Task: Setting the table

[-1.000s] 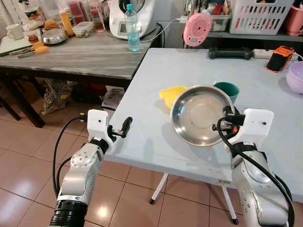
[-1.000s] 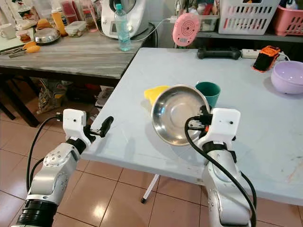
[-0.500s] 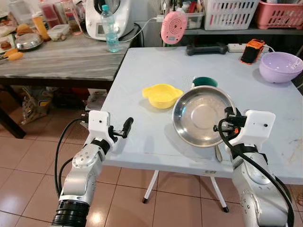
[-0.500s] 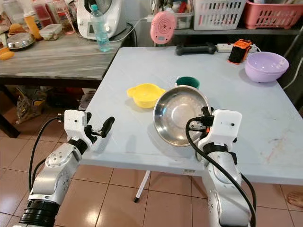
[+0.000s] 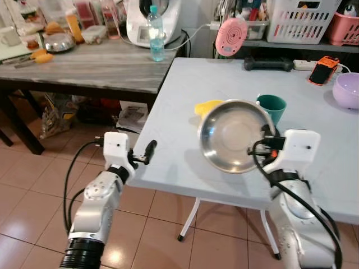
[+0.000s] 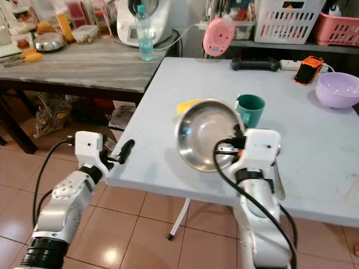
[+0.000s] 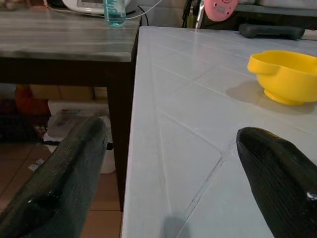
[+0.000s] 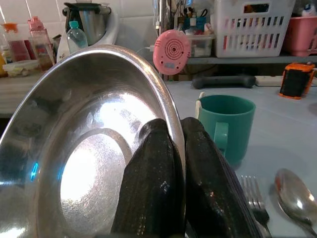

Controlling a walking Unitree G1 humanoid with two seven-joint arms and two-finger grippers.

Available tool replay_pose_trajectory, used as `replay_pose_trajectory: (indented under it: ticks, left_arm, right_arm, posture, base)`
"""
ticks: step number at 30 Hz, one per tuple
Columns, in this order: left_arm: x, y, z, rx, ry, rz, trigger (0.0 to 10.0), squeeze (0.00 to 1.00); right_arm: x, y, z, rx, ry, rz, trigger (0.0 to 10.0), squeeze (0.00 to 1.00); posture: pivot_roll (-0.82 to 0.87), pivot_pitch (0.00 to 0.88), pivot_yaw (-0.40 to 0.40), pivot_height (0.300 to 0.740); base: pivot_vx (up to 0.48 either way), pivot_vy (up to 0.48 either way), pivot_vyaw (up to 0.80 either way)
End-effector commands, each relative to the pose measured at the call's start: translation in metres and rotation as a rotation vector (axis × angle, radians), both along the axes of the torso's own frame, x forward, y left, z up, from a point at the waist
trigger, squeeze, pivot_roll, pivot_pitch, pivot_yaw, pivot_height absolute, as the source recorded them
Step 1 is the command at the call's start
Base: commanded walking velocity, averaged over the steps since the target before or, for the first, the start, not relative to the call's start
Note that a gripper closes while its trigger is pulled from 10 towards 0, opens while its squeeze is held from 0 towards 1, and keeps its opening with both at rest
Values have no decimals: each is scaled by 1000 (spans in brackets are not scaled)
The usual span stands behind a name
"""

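My right gripper (image 5: 262, 141) is shut on the rim of a steel bowl (image 5: 234, 134), holding it tilted up on edge above the near part of the pale blue table (image 5: 179, 140). In the right wrist view the two fingers (image 8: 158, 183) pinch the steel bowl (image 8: 74, 148). Just behind it stand a yellow bowl (image 5: 206, 107) and a green mug (image 5: 273, 106). A fork (image 8: 256, 201) and spoon (image 8: 297, 191) lie on the table by the mug. My left gripper (image 5: 147, 153) hangs open at the table's near left corner, holding nothing.
A lilac bowl (image 5: 349, 89), an orange phone (image 5: 321, 70), a black handle (image 5: 268, 63) and a pink round device (image 5: 231, 36) sit at the table's far side. A dark wooden table (image 5: 84, 61) to the left carries a water bottle (image 5: 156, 32) and kitchenware. Tiled floor lies below.
The camera view has swung back to the left, so the scene shifted right. The right gripper still holds the steel bowl tilted; the left gripper stays open at the corner.
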State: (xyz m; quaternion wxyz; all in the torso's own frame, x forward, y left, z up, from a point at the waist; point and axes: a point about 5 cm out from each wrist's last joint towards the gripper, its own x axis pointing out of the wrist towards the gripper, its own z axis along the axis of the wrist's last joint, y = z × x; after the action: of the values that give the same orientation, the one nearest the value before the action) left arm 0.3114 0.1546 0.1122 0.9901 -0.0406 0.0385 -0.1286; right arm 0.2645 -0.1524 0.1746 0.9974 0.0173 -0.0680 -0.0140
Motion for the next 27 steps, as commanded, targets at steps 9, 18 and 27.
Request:
replay_pose_trajectory:
  ticks: [9, 18, 27]
  left_arm:
    - [1, -6, 1, 6, -5, -31, 10000, 0]
    - [1, -8, 2, 21, -17, -38, 10000, 0]
    - [0, -11, 2, 24, -27, -48, 10000, 0]
  right_arm:
    - [-1, -7, 9, -19, -47, -46, 10000, 0]
    - [-1, -5, 9, -24, -55, -45, 10000, 0]
    - [-1, -3, 9, -28, -66, -44, 10000, 0]
  posture:
    - [-147, 18, 75, 740]
    - [-143, 18, 81, 740]
    - [-136, 22, 86, 740]
  base:
    - [0, 440, -788]
    - [0, 476, -313]
    - [0, 480, 0]
